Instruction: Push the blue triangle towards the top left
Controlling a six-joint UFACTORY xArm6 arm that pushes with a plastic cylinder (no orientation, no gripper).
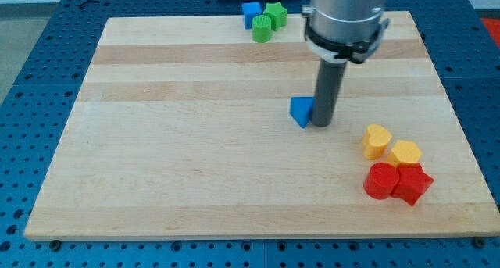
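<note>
- Pale wooden board (195, 182) lies on a blue perforated bench and carries every block; I take the blue triangle (300, 111) as my landmark, and it sits a little toward the view's right of the board's middle.
- My tip (322, 124) stands just beside the blue triangle on the view's right, touching it or very nearly so; the rod hides that edge, so I cannot say which.
- No pincer exists on this arm, only the straight rod, so nothing is clenched or released and nothing is grasped.
- Toward the view's top of the triangle, near the board's far edge, sit a blue block (251, 14), a green star (275, 15) and a green cylinder-like block (262, 30), close together.
- Toward the view's lower right of the triangle, well apart, lie a yellow heart (376, 141), a yellow block (405, 153), a red cylinder (381, 180) and a red block (412, 184).
- Risk, as I judge it: the tip is level with the triangle, so a push from here would send it mostly to the view's left, not up-left; contact from lower down seems wanted.
- An off-centre push could spin the triangle so it slips off the rod.
- A drive too far upward could run it into the green and blue cluster.
- No containers are on the board.
</note>
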